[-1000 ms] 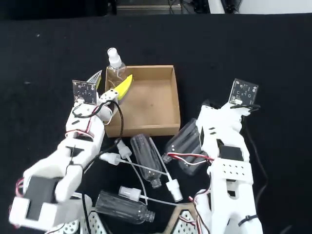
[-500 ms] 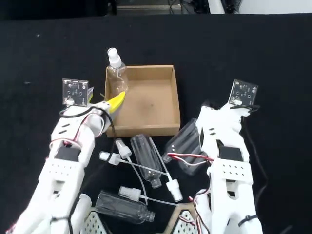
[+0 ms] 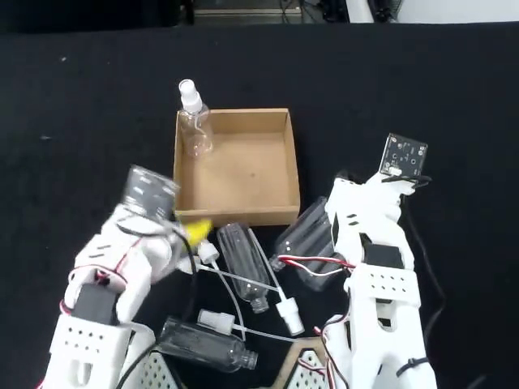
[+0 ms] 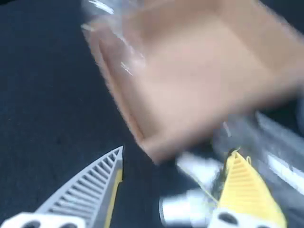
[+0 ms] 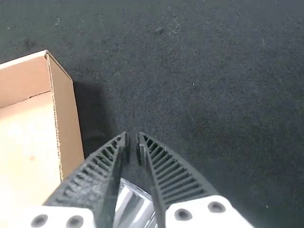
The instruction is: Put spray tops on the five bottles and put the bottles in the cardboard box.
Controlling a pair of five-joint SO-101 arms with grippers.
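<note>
The cardboard box (image 3: 288, 162) sits mid-table. A clear bottle with a white spray top (image 3: 193, 121) stands in its back left corner. My left gripper (image 3: 197, 233) hangs open just off the box's front left corner (image 4: 149, 147), its grey and yellow fingers (image 4: 244, 183) spread above loose white spray tops (image 4: 183, 209). Uncapped clear bottles lie in front of the box: one (image 3: 243, 261) in the middle, one (image 3: 207, 344) nearer the front edge, two (image 3: 302, 235) against the right arm. My right gripper (image 5: 131, 142) is shut on nothing, over black table beside the box's right wall (image 5: 59, 114).
Several spray tops with long tubes (image 3: 203, 247) (image 3: 289, 314) (image 3: 215, 320) lie scattered among the bottles. A clear bottle's edge (image 5: 130, 204) shows beneath the right fingers. Black table stretches open behind and to both sides of the box.
My left gripper has pulled back from the box's back left corner to its front left corner, leaving the capped bottle standing inside. The right arm has not moved.
</note>
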